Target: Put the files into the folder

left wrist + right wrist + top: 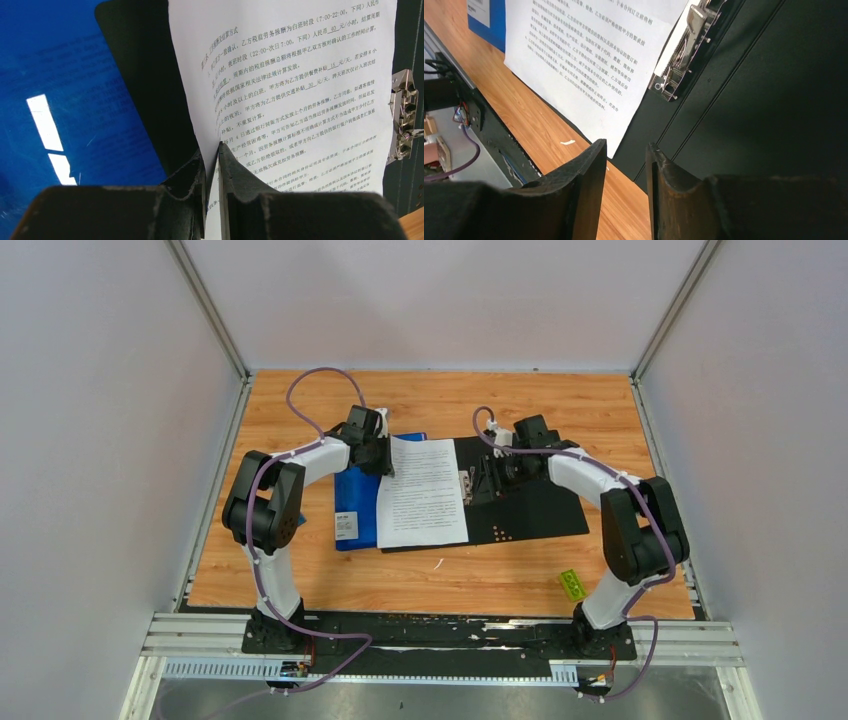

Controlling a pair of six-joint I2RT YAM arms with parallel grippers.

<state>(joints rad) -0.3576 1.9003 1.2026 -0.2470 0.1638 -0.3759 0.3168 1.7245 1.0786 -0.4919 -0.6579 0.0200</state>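
Files (422, 492) at worktop (300, 580) centre on folder (530, 510); left gripper (211, 150) clenched on edge, likely aligning to clip (681, 50); right gripper (625, 147) released.

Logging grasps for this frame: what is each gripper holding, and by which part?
The left gripper pinches the printed sheet by its left edge, near the far corner. The right gripper holds nothing, jaws apart over the black folder.

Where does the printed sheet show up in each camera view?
Top external: printed sheet at centre, between the arms.
Left wrist: fills the upper right, its edge pinched in the left gripper.
Right wrist: upper left.
Shared landmark: the black folder beneath it, dark beside the sheet in all three.
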